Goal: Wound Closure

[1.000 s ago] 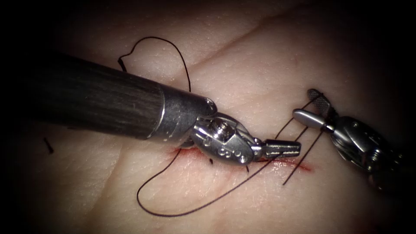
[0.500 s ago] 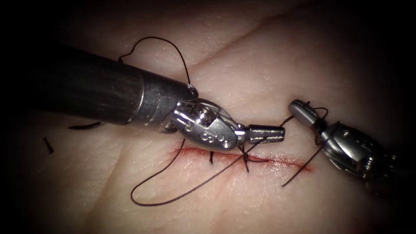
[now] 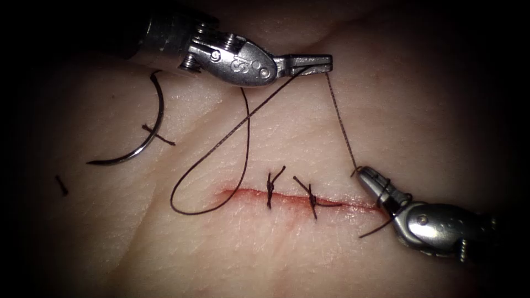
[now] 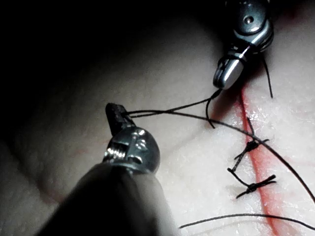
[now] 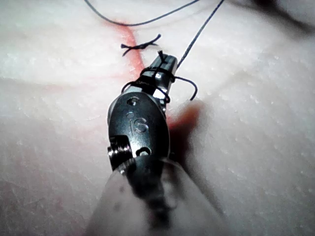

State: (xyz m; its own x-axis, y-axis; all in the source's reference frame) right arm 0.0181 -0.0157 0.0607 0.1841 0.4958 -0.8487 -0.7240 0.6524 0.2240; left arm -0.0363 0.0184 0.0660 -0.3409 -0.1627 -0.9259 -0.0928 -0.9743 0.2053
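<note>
The left tool (image 3: 312, 63) is above the cut (image 3: 248, 194), its jaws shut on the dark thread (image 3: 339, 118). From there one strand runs taut down to the right tool (image 3: 367, 179) at the cut's right end. That tool's jaws are shut at the thread, with loops wound around them (image 5: 152, 78). A second strand sags into a loop (image 3: 187, 204) left of the cut. The curved needle (image 3: 144, 140) lies free on the tissue (image 3: 232, 259) at the far left, held by neither tool and not in the tissue. The left jaws (image 4: 115, 115) and the right tool's tip (image 4: 227, 77) are joined by thread.
Two tied stitches (image 3: 270, 190) (image 3: 312, 200) cross the cut, with red fluid along it. A short tail of thread (image 3: 375, 229) sticks out below the right tool. A cut end of thread (image 3: 62, 185) lies at the far left. One stitch (image 5: 140, 46) sits beyond the right jaws.
The left tool has risen from over the cut to above it, drawing the thread taut. The right tool's jaws closed and moved down to the cut's right end. The needle is uncovered.
</note>
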